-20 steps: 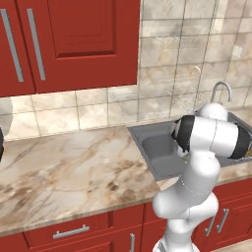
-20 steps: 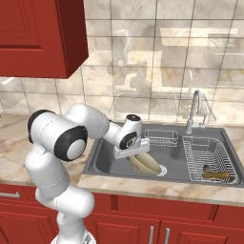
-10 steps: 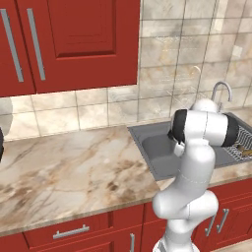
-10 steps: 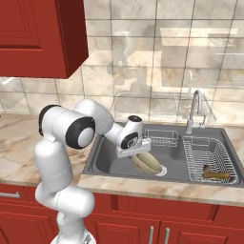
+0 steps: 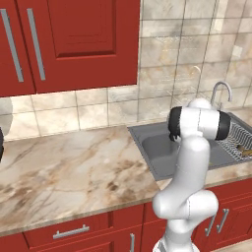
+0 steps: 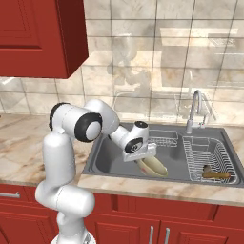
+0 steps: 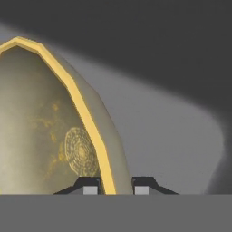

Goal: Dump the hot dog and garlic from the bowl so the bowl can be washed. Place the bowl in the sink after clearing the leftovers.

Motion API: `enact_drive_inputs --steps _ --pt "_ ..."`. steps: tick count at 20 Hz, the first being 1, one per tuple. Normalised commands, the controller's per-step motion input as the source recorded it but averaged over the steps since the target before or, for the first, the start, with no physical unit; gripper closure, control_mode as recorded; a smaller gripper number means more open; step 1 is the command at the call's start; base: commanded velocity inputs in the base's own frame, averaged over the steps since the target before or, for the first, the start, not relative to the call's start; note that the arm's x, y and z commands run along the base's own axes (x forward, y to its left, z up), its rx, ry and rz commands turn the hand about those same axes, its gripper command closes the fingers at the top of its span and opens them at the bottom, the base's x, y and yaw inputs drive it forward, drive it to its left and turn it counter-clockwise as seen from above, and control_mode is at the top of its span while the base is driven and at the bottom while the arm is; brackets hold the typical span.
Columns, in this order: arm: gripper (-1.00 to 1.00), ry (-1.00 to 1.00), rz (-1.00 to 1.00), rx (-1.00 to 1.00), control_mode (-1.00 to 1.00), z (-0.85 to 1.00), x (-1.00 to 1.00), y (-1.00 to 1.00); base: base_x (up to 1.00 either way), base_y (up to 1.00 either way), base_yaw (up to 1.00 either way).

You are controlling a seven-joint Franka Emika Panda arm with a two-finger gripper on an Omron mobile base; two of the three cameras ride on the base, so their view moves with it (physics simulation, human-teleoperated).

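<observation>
- The gripper [image 7: 116, 185] was clamped on the rim of the bowl [image 7: 50, 131], one finger inside and one outside.
- The bowl [image 6: 152, 166] hung tilted on edge low inside the sink [image 6: 107, 159].
- A hot dog [image 6: 215, 175] lay in the wire rack [image 6: 208, 155] at the sink's right.

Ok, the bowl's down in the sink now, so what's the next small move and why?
Probably open the tool and let go. Its fingers pinch the rim of the bowl, which is empty inside and already sits low in the sink. The hot dog lies apart in the wire rack, so only the release looks left.
</observation>
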Motion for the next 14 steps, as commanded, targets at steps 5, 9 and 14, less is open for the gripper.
enact_drive_inputs --steps 5,9,14 --pt "1.0 0.0 -0.01 0.0 -1.0 -0.14 0.17 -0.11 0.0 0.0 0.0" --pt "1.0 0.01 -0.03 0.0 -1.0 -0.39 0.2 -0.01 0.0 0.0 0.0" --pt "1.0 0.0 -0.05 0.0 -1.0 -0.3 0.3 0.0 0.0 0.0 0.0"
